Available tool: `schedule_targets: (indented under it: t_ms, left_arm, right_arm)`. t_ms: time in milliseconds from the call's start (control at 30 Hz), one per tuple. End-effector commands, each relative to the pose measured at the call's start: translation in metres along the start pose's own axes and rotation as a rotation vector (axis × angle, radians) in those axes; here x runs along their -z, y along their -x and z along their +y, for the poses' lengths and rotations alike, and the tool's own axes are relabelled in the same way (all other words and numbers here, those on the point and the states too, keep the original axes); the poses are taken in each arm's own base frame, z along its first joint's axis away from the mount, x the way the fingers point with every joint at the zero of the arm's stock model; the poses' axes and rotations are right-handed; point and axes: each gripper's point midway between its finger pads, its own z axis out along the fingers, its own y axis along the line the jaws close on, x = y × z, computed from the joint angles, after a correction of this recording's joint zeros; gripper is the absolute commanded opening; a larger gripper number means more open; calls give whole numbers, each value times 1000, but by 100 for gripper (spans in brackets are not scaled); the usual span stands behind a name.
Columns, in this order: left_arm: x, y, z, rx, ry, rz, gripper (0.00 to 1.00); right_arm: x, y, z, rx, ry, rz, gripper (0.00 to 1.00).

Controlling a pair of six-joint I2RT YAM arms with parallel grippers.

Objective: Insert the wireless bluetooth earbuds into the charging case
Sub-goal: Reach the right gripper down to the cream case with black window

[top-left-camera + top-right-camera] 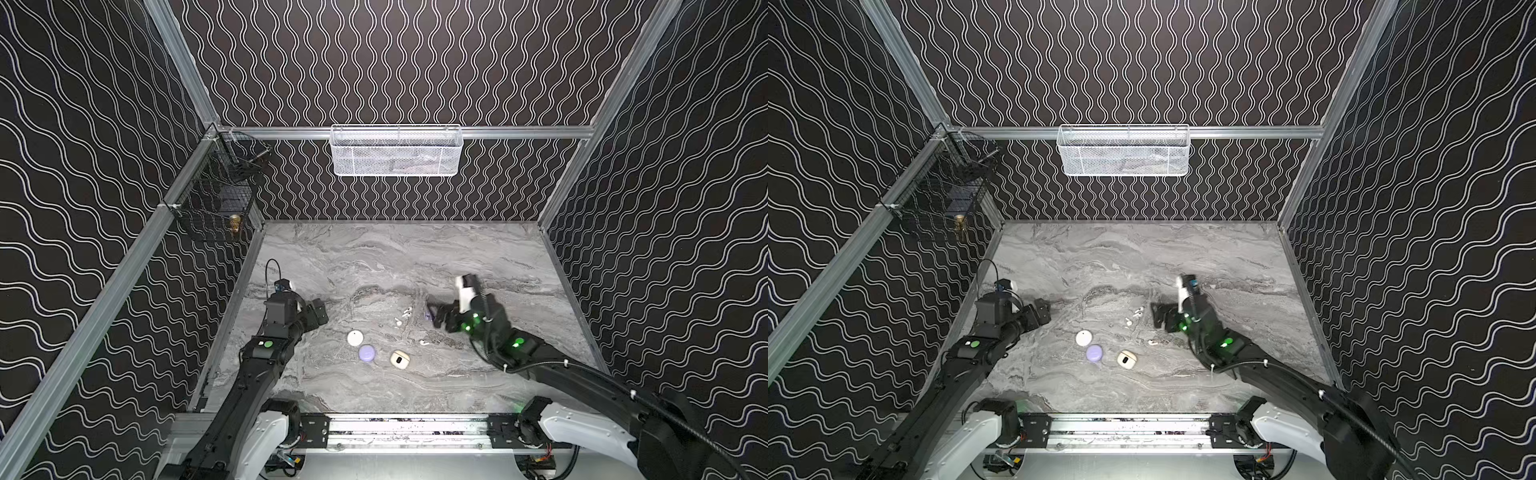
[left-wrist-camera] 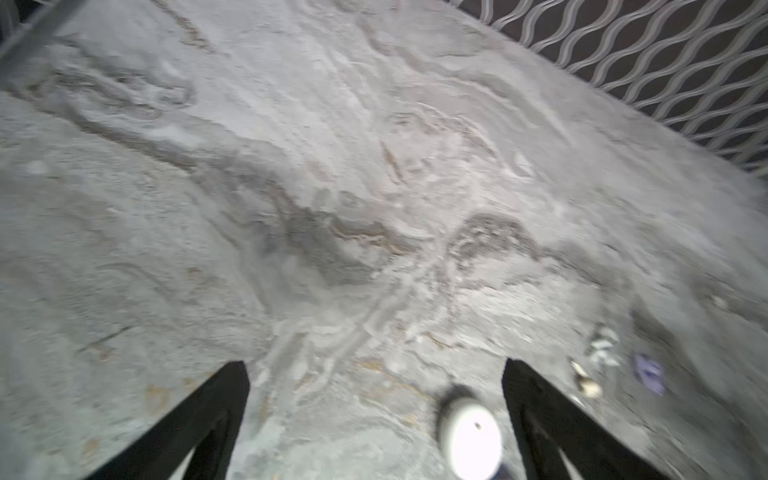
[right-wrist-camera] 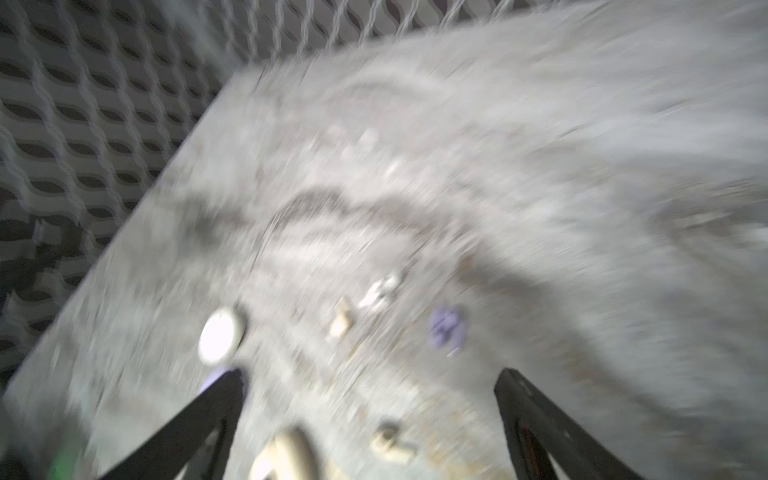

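While the right pincer (image 1: 433, 316) gapes wide, earbuds (image 1: 407, 311) lie loose just beyond its tips, untouched

Dark wavy-lined booth around a grey marble-look tabletop.

Black wall panels with thin white wavy lines (image 1: 395, 62) close in three sides, framed by silver aluminium rails (image 1: 519, 132). A white metal mesh basket (image 1: 395, 160) hangs centred on the back rail; what lies in it is unclear. A black wire basket (image 1: 216, 199) is fixed in the back-left corner, with a small brass-coloured object (image 1: 235, 223) low inside. A silver metal track (image 1: 407, 428) runs along the near edge of the grey veined marble-pattern tabletop (image 1: 395, 257).
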Motion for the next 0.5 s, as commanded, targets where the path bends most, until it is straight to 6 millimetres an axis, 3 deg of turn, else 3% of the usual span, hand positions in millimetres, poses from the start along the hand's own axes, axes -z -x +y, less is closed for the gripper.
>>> schedule_targets:
  t_ms: [0, 167, 233, 467]
  left_arm:
    - [4, -19, -16, 25, -104, 81, 99]
    - [-2, -44, -2, 0, -28, 123, 99]
    - [-5, -52, -10, 2, -88, 136, 95]
    - [11, -46, -19, -9, -173, 47, 99]
  right_arm:
    - [-11, -31, 5, 90, -68, 124, 97]
    - [-27, -75, 35, 193, -21, 284, 99]
    - [-30, -89, 43, 215, 7, 317, 99]
    - [-45, -113, 60, 267, 57, 387, 98]
